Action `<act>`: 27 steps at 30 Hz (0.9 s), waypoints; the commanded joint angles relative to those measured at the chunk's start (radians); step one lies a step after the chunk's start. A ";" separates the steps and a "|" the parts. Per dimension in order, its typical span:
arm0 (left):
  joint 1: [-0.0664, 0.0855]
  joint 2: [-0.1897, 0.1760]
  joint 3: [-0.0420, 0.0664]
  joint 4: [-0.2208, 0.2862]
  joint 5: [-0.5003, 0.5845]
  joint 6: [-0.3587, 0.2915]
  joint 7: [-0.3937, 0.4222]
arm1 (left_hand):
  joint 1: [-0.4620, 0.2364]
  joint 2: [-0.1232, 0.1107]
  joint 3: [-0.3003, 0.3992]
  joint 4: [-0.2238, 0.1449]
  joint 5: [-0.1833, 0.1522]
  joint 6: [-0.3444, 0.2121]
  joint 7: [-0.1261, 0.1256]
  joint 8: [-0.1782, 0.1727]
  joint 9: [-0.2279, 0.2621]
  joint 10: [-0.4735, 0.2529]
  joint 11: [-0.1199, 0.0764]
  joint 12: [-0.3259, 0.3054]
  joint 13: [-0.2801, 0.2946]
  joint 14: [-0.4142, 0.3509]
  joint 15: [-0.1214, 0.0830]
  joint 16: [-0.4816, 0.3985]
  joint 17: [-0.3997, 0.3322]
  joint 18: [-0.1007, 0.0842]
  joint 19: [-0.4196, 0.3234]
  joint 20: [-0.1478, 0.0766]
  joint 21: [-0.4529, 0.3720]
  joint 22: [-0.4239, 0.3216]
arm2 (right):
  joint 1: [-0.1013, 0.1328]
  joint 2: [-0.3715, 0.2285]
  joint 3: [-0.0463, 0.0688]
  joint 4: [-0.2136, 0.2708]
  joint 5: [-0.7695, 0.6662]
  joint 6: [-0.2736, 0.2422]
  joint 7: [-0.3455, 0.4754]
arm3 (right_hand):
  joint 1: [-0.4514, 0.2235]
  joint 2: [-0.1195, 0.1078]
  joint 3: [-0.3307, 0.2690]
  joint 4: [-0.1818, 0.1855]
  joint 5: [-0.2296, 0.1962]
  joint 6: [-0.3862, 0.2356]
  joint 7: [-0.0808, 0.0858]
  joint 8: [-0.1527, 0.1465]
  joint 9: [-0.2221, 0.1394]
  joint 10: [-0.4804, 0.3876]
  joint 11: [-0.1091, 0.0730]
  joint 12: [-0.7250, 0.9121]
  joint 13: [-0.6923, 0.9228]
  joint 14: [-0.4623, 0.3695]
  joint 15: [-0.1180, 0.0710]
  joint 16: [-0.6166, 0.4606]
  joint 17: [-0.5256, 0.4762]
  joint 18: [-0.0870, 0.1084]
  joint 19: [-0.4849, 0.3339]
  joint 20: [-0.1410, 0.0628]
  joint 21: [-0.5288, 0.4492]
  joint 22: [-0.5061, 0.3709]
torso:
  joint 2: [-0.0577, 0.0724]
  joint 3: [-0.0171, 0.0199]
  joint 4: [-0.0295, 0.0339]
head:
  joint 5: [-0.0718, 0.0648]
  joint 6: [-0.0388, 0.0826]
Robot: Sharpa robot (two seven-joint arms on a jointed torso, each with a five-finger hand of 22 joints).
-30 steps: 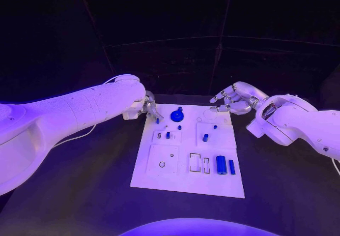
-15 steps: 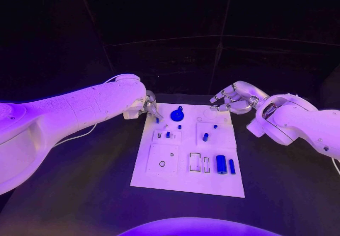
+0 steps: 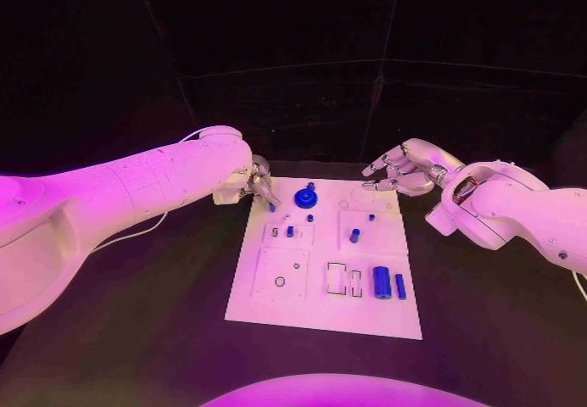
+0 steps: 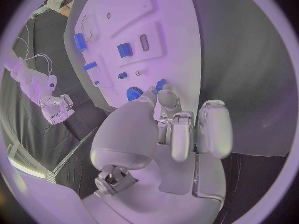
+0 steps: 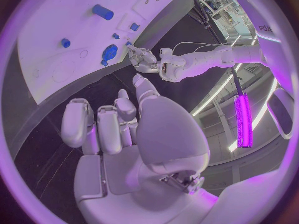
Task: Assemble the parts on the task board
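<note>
The white task board (image 3: 321, 298) lies in the middle of the black table. My left hand (image 3: 256, 186) hovers at its far left corner, and a small blue peg (image 3: 271, 206) sits at its fingertips. In the left wrist view the peg (image 4: 161, 84) is just beyond the tips of the thumb and a finger (image 4: 167, 97). A round blue part (image 3: 306, 200) stands on the board just beside it. Above the board's far right corner, my right hand (image 3: 398, 170) has its fingers apart and holds nothing.
On the board's near right lie a blue cylinder (image 3: 382, 283) and a thin blue bar (image 3: 400, 287). A blue peg (image 3: 354, 236) and smaller blue pieces (image 3: 290, 232) stand mid-board. Bare black table (image 3: 147, 322) surrounds the board.
</note>
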 commanded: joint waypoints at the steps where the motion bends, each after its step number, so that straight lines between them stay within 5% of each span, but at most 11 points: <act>1: 0.001 0.000 0.000 0.000 -0.005 0.020 0.017 | 0.059 0.011 0.046 -0.042 0.007 -0.006 0.000 -0.010 -0.004 -0.005 -0.005 -0.011 -0.006 0.106 0.002 0.003 0.263 0.000 0.011 0.003 0.000 0.000 | 0.002 0.000 0.001 0.003 0.000 0.001 0.009 | -0.005 0.005 -0.004 0.000 0.007 0.007 0.003 0.004 -0.001 0.002 -0.003 0.002 0.001 0.037 -0.004 -0.005 -0.001 0.017 -0.008 0.001 -0.006 0.000 | 0.000 -0.0001 0.0003 | -0.001 -0.001; 16: 0.001 -0.034 0.000 0.036 0.055 -0.055 0.060 | -0.016 -0.105 0.319 -0.121 0.018 0.004 0.012 -0.008 -0.013 0.011 0.004 -0.036 -0.041 0.106 0.012 0.003 0.263 0.001 0.011 0.011 -0.005 0.003 | 0.002 -0.003 0.001 0.002 0.000 -0.004 0.011 | -0.005 0.007 -0.004 0.001 0.007 0.008 0.002 0.005 -0.001 0.003 -0.003 0.004 0.002 0.037 -0.004 -0.005 0.000 0.017 -0.007 0.000 -0.006 0.001 | -0.001 0.0000 0.0025 | 0.001 0.002; 27: 0.010 -0.147 0.001 0.205 0.120 -0.168 0.071 | -0.058 -0.150 0.411 -0.151 0.039 0.011 0.009 0.008 -0.005 0.029 0.001 -0.036 -0.048 0.106 0.009 0.003 0.263 -0.001 0.015 0.009 0.000 0.013 | 0.002 -0.007 0.001 -0.003 0.000 -0.007 0.013 | -0.006 0.007 -0.005 0.003 0.007 0.009 0.002 0.005 -0.001 0.004 -0.003 0.004 0.002 0.037 -0.005 -0.005 0.000 0.017 -0.007 0.000 -0.006 0.001 | -0.002 0.0032 0.0079 | 0.007 -0.001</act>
